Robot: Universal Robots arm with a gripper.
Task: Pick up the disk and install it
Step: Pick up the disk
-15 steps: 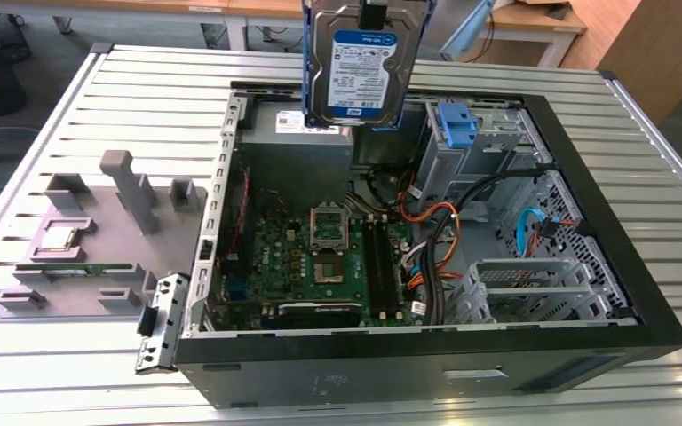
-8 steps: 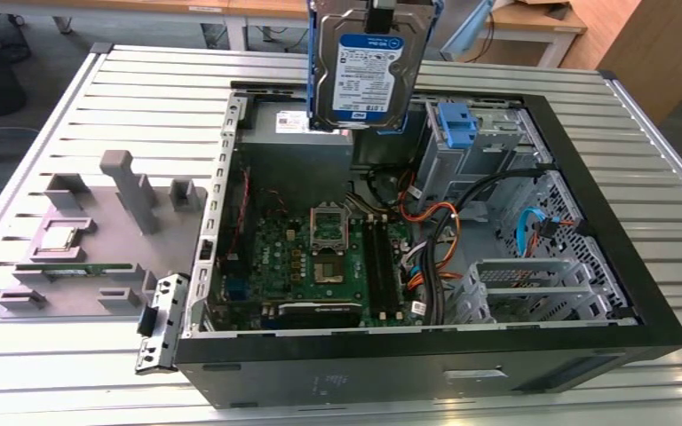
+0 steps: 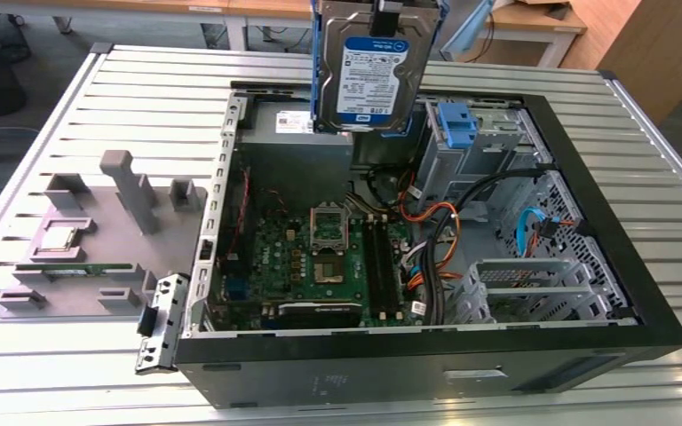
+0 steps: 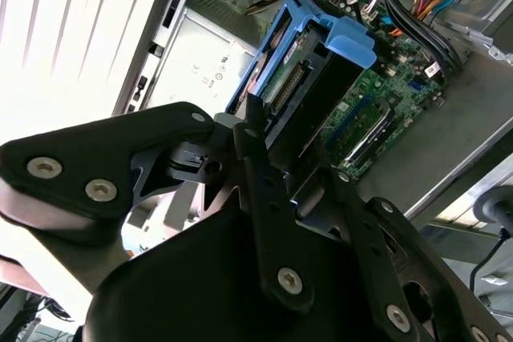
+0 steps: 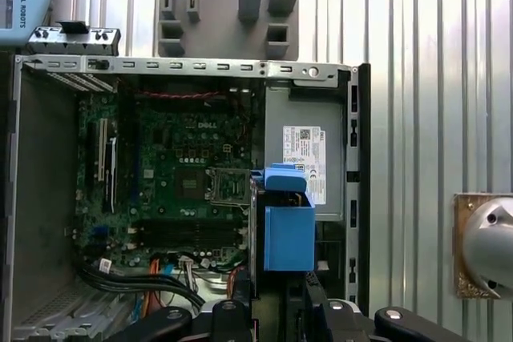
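end effector clamped on flat metal disk | blue plastic rails | above open case

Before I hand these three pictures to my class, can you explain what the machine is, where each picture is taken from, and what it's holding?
It is a robot arm ending in a black pincer. One picture comes from a camera standing off the arm; the two wrist views come from cameras riding on it, looking past the pincer. On a slatted metal table lies an open computer case, its green motherboard exposed. Beside it, on the exterior view's left, a grey parts tray carries a square processor chip. The pincer is clamped on the disk, a hard drive in blue rails, held above the case.
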